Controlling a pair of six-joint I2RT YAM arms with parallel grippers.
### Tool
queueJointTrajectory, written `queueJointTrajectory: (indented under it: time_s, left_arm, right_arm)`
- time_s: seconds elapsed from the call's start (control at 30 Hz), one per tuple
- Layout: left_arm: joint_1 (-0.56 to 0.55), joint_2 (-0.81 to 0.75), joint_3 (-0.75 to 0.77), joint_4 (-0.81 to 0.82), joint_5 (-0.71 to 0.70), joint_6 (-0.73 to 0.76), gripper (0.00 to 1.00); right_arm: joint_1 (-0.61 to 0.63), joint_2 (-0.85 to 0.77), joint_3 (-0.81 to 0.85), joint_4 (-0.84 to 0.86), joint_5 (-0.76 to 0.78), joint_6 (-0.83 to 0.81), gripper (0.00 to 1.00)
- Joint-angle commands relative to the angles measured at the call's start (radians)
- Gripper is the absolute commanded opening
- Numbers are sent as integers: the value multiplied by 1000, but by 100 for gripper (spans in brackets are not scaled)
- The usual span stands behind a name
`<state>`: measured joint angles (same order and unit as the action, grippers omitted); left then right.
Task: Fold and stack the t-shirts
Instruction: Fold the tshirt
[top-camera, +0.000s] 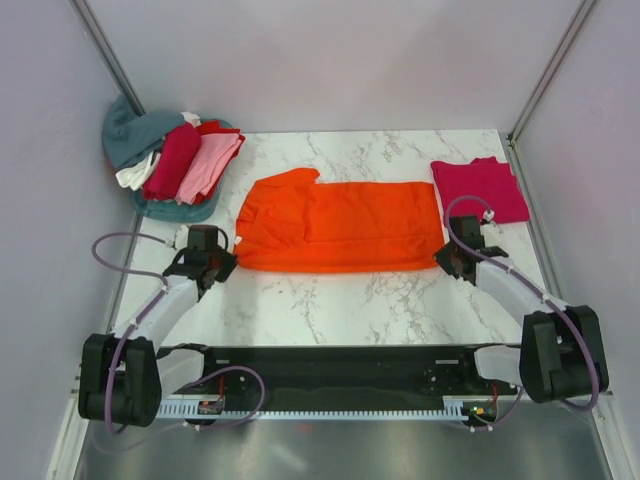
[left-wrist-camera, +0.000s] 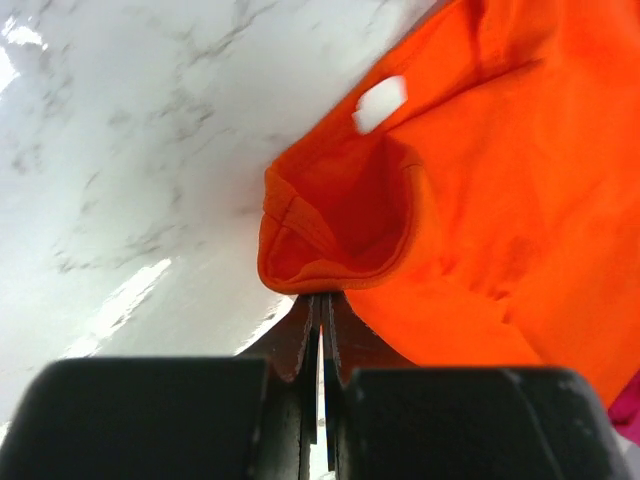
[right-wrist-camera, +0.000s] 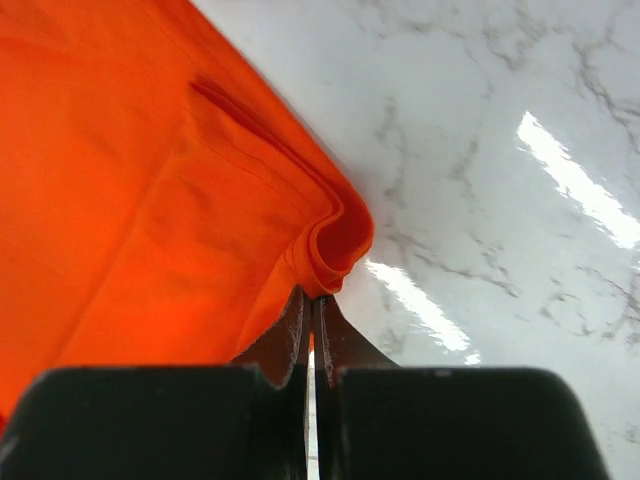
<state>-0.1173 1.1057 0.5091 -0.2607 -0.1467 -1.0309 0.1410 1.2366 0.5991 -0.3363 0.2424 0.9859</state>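
Top cam sat high behind the arm bases (top-camera: 120, 375), looking down over the whole white marble tabletop (top-camera: 330, 300). Both wrist cams rode low and close-up, sighting along their jaws. All three shared the bright orange cloth t-shirt (top-camera: 340, 225): left wrist saw its near-left corner, right wrist its near-right.

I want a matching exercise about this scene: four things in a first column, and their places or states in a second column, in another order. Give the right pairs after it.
Column one
1. orange t-shirt
2. crimson-pink t-shirt
3. heap of shirts
4. left end effector

Column two
A. piled at the far left corner of the table
B. shut, pinching orange cloth
C. spread across the middle of the table
D. folded at the far right of the table

Pairs: 1-C, 2-D, 3-A, 4-B
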Motion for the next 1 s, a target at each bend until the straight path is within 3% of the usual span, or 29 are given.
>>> queueJointTrajectory:
  time_s: [0.0, 0.13, 0.17, 0.27, 0.37, 0.6, 0.73, 0.97]
  left_arm:
    - [27, 57, 193, 31, -7, -11, 2]
    - [82, 89, 449, -47, 33, -2, 2]
    - [85, 82, 530, -81, 26, 5, 2]
    - [88, 17, 565, -100, -11, 31, 2]
    - [91, -71, 450, -117, -11, 52, 2]
    - [91, -253, 34, -137, 62, 51, 2]
    - [91, -296, -151, -141, 119, 8, 2]
    - [91, -360, -210, -153, 168, -29, 2]
  right_arm:
    - [-4, 76, 245, 37, 5, 17, 0]
    - [-20, 165, 570, -64, -32, -13, 0]
    - [-20, 169, 617, -91, -29, -22, 0]
    - [-23, 103, 656, -93, 0, -27, 0]
    - [-23, 16, 504, -93, 9, -13, 0]
    - [-23, -149, -75, 17, -34, 49, 0]
    - [-23, -221, -202, 26, -17, 53, 0]
    - [-23, -305, -243, -13, -14, 45, 0]
